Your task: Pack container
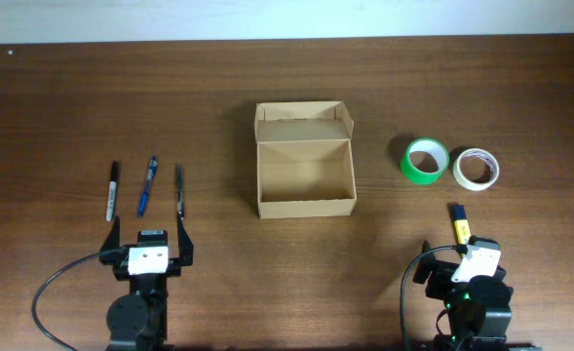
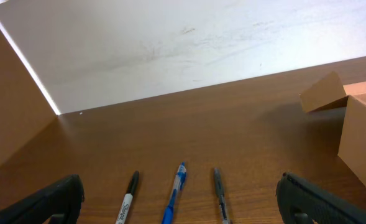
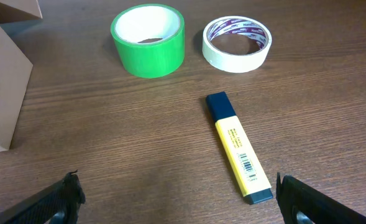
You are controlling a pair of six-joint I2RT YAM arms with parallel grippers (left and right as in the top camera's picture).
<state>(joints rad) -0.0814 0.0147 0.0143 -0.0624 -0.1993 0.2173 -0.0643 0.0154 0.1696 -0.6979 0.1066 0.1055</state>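
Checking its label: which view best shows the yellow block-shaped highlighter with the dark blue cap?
Right wrist: the yellow highlighter lies whole and close, barcode visible. Overhead shows it tiny, detail lost; left wrist misses it.

A: Entry: item count, by kind. Boxes?
B: One cardboard box (image 1: 304, 207), tan, lid open.
A: Pens, out at 9 o'clock from it?
B: Three, side by side: black marker (image 1: 111, 190), blue pen (image 1: 146, 185), dark pen (image 1: 179, 190).
A: Tape rolls?
B: Two (both at 3 o'clock from the cardboard box): green roll (image 1: 409, 166), white roll (image 1: 462, 174).
A: Highlighters?
B: One yellow highlighter (image 1: 459, 224), dark cap, at 4 o'clock.
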